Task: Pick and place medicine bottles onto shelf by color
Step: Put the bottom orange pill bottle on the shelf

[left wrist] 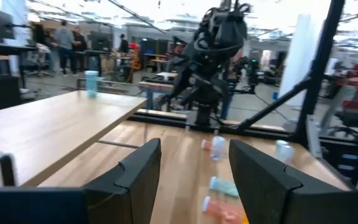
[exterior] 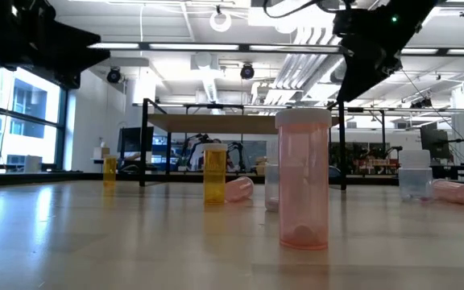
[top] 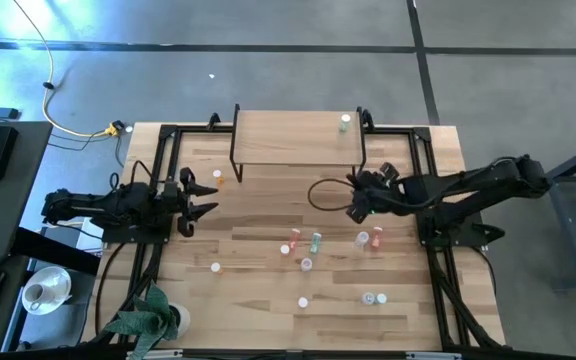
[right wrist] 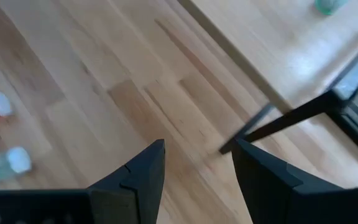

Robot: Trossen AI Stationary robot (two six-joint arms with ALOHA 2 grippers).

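The shelf (top: 298,138), a light-wood board on black legs, stands at the table's far middle with one teal medicine bottle (top: 345,122) upright near its right end. More medicine bottles are spread over the table's middle and near part: a pink one (top: 293,241) and a teal one (top: 315,241) lying down, two pink ones (top: 370,239), an orange one (top: 217,177) left of the shelf. My right gripper (top: 356,202) hangs open and empty just in front of the shelf's right leg (right wrist: 272,121). My left gripper (top: 211,200) is open and empty at the table's left edge.
White-capped bottles (top: 375,298) stand near the table's front edge, and another (top: 216,267) stands front left. In the low view a pink bottle (exterior: 303,181) stands close by, with orange ones (exterior: 214,173) behind it. A black frame (top: 423,150) borders the table. A potted plant (top: 148,318) sits at the near left corner.
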